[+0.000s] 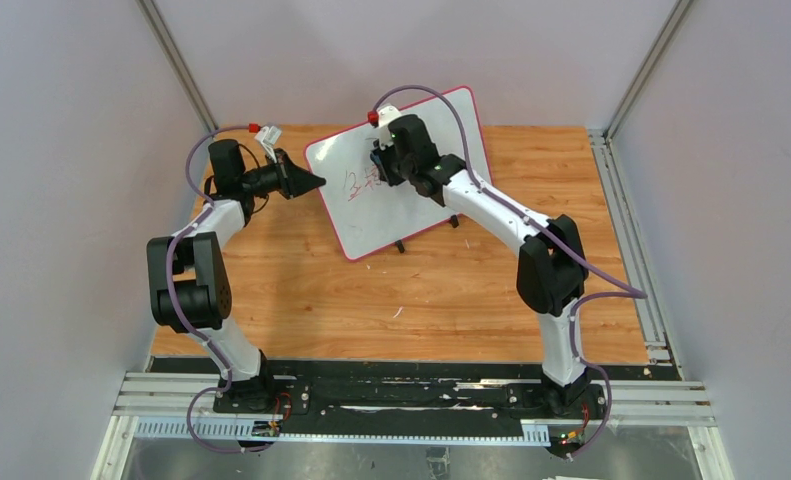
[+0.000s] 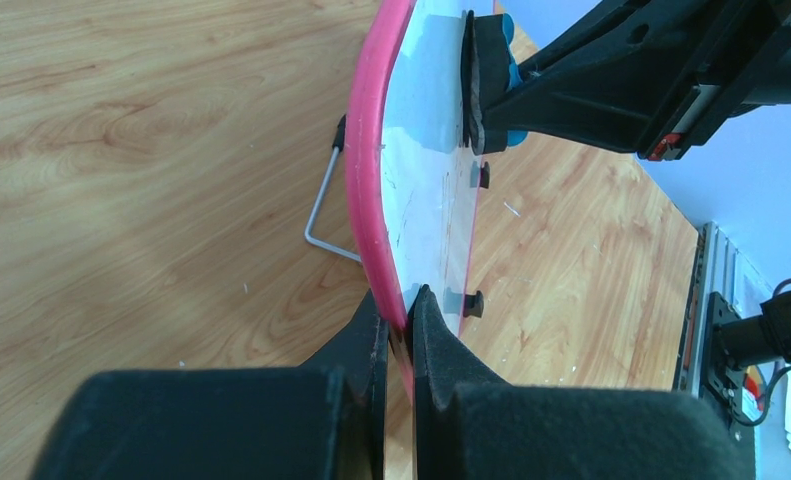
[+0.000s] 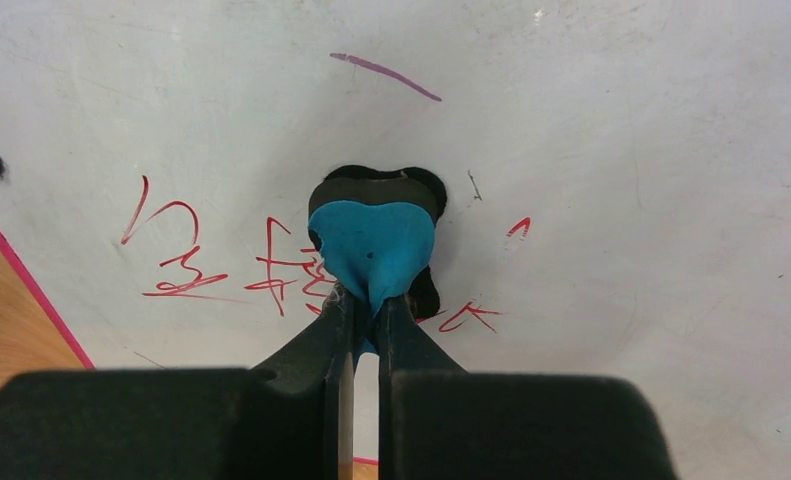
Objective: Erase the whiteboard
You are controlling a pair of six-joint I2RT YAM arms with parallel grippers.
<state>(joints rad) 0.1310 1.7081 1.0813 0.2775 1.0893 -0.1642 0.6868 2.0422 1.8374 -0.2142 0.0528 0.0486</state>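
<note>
Closest in, the left tool [image 2: 399, 308] is clamped on the pink edge of the board [image 2: 423, 200]. Its 2 black fingers [image 2: 366, 340] pinch the frame from either side at the board's left rim. Seen from above, the board [image 1: 371, 225] stands tilted back on the wooden counter [image 1: 371, 310], toward the rear middle, resting on 2 small black feet [image 1: 401, 245]. A bent wire prop [image 2: 321, 218] shows on its back side.

The right tool [image 3: 369, 300] is clamped on a blue eraser [image 3: 371, 245], whose black pad presses flat against the board's white face. Red writing [image 3: 186, 265] lies just left of the eraser, and more red marks run under it and to its right, partly hidden. A short purple stroke [image 3: 386, 77] sits above the eraser, apart from it.
</note>
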